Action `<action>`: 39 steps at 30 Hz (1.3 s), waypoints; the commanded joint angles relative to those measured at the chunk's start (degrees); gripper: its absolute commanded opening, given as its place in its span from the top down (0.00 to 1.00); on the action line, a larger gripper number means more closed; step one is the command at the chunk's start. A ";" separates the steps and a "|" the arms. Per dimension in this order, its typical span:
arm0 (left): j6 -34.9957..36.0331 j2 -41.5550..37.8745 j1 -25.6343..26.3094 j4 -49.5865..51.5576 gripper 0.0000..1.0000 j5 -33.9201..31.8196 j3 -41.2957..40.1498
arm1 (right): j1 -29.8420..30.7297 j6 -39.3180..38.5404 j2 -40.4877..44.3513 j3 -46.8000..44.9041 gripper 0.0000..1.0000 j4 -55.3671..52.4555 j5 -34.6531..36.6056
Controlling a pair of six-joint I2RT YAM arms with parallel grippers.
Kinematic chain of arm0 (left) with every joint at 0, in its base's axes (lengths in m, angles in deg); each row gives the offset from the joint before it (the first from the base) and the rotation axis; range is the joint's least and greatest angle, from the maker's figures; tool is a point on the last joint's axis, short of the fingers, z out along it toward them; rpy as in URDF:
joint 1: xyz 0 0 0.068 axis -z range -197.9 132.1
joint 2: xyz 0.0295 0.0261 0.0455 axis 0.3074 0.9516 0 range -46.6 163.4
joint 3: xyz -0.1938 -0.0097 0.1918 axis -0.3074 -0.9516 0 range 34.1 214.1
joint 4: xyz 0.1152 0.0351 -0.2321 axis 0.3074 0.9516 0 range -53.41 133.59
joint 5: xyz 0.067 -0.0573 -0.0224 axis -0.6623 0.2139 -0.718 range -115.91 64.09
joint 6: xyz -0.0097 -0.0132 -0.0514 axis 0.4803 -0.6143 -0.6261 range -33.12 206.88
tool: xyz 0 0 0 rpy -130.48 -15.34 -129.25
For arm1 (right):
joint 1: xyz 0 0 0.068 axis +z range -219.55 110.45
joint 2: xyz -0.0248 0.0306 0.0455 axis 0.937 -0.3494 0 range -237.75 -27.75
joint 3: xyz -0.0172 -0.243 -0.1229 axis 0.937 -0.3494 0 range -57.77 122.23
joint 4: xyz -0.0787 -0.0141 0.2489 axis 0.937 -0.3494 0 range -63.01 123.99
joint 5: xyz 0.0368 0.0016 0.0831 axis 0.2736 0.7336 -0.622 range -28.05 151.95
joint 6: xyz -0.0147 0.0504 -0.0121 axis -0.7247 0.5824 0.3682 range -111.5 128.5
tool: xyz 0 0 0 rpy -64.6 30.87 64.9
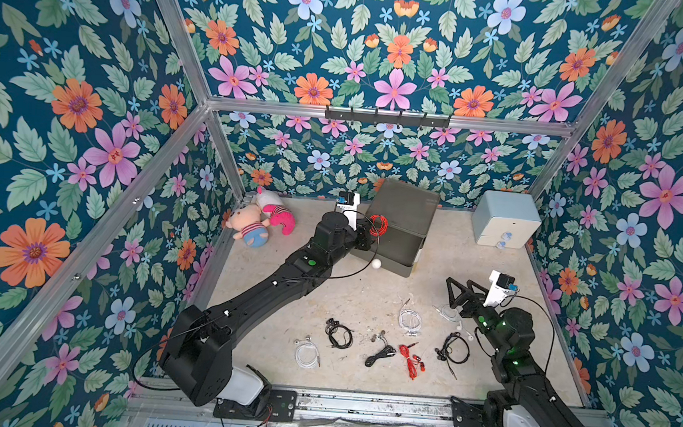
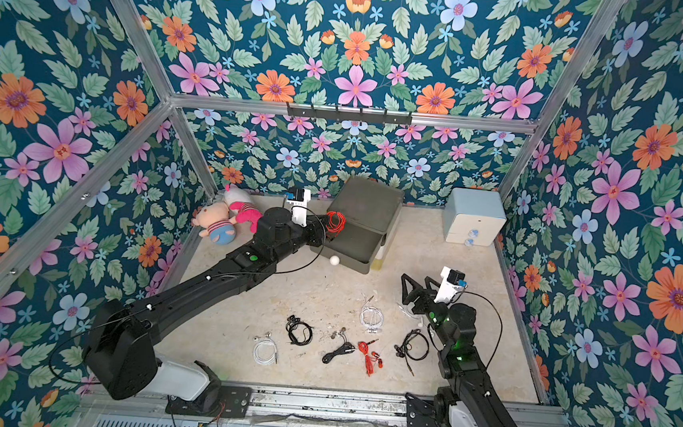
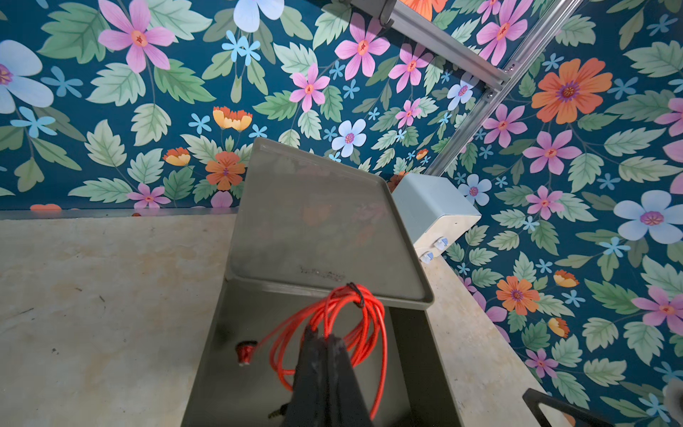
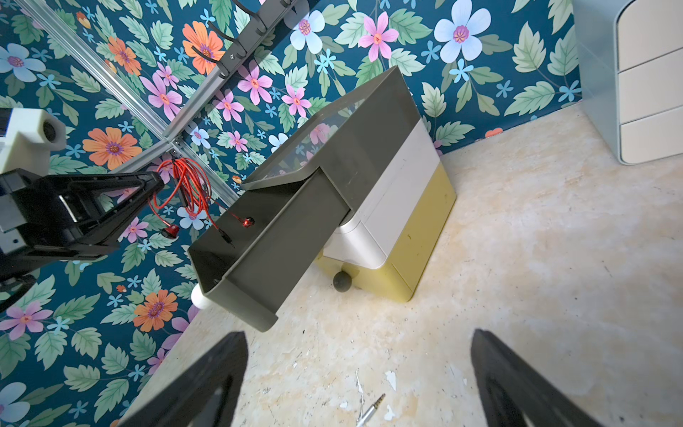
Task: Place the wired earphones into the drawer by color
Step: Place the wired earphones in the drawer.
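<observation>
Nearest me, at the front of the table [image 1: 265, 313], seven earphone bundles lie loose: a white coil [image 1: 307, 353], black ones [image 1: 338, 333], a second red set [image 1: 411, 360] and more white [image 1: 409, 321] further in. None is sorted yet, so it's early days. Just past them the right gripper [image 4: 358, 334] hovers over bare tabletop w/ jaws spread wide, holding nothing; prob. best parked there. Further back is the step that counts. The left gripper [image 3: 324, 340], pinched tight on the red earphones [image 4: 188, 185], hangs them over the grey top drawer [image 4: 266, 240], which is pulled out of the three-tier drawer box [image 4: 388, 177]; the white & yellow tiers below are shut. The plug and one bud dangle into the tray. The other bud hangs near its front corner, and I can't tell if it's over the tray or outside. So: shift a touch toward the tray's middle, lower till most of the loop rests on the floor, then open and lift straight up so no strand snags a finger. A drop from height risks a bud hooking over the rim & jamming the drawer when it's pushed in by its white knob [image 1: 376, 263]. The other red set belongs in the same tier. Beyond, plush toys [image 1: 262, 221] and a pale blue cabinet [image 1: 506, 213] sit by the back wall, not part of this.
</observation>
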 commanded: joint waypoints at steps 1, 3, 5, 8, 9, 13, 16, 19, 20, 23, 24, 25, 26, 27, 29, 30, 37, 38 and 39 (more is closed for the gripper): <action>-0.83 0.21 -0.50 -2.31 1.00 0.77 -0.61 | 0.08 0.34 -0.04 -0.09 0.01 0.88 0.16; -1.02 0.27 -0.74 -2.52 1.00 0.94 -1.12 | 0.08 0.32 -0.06 -0.03 0.01 0.89 0.17; -1.17 0.27 -0.87 -2.54 1.00 1.08 -1.61 | 0.08 0.32 -0.06 -0.03 0.01 0.89 0.24; -1.39 0.19 -1.05 -2.71 1.00 1.14 -2.32 | 0.08 0.38 -0.07 -0.04 0.01 0.89 0.32; -1.37 0.23 -1.05 -2.71 1.00 1.25 -2.53 | 0.08 0.32 -0.06 -0.08 0.01 0.89 0.26; -1.50 0.11 -1.14 -2.71 1.00 1.43 -3.13 | 0.08 0.32 -0.21 -0.12 0.01 0.92 0.23; -1.50 0.16 -1.36 -2.54 1.00 1.43 -3.17 | 0.08 0.32 -0.33 -0.12 0.01 0.93 0.24; -1.53 0.45 -1.66 -2.45 0.96 1.93 -2.83 | 0.08 0.32 -0.31 -0.12 0.01 0.98 0.33; -1.54 0.61 -1.74 -2.36 0.96 1.96 -2.69 | 0.08 0.32 -0.33 -0.16 0.01 0.98 0.33; -1.54 1.23 -2.06 -2.36 0.97 2.39 -2.00 | 0.08 0.32 -0.41 -0.12 0.01 1.06 0.33; -1.46 1.53 -2.17 -2.36 0.97 2.56 -1.67 | 0.05 0.32 -0.41 -0.16 0.01 1.07 0.33; -1.46 1.81 -2.23 -2.28 0.97 2.74 -1.31 | 0.08 0.32 -0.48 -0.18 0.01 1.06 0.29; -1.42 2.09 -2.32 -2.27 0.97 2.91 -1.05 | 0.08 0.32 -0.50 -0.13 0.01 1.13 0.33; -1.39 2.41 -2.43 -2.19 0.98 3.16 -0.60 | 0.08 0.28 -0.51 -0.14 0.01 1.09 0.28; -1.37 2.97 -2.54 -2.10 0.98 3.44 0.12 | 0.08 0.32 -0.50 -0.16 0.01 1.06 0.34; -1.37 3.34 -2.54 -1.94 0.98 3.60 0.46 | 0.06 0.32 -0.50 -0.14 0.01 1.10 0.40; -1.68 4.05 -2.72 -2.14 0.93 3.95 0.02 | 0.08 0.31 -0.55 -0.19 0.01 1.06 0.40; -1.72 3.92 -2.67 -2.18 0.90 3.98 -0.22 | 0.08 0.29 -0.58 -0.11 0.01 1.12 0.36; -1.72 3.87 -2.72 -2.18 0.87 3.98 -0.34 | 0.08 0.29 -0.55 -0.12 0.01 1.15 0.37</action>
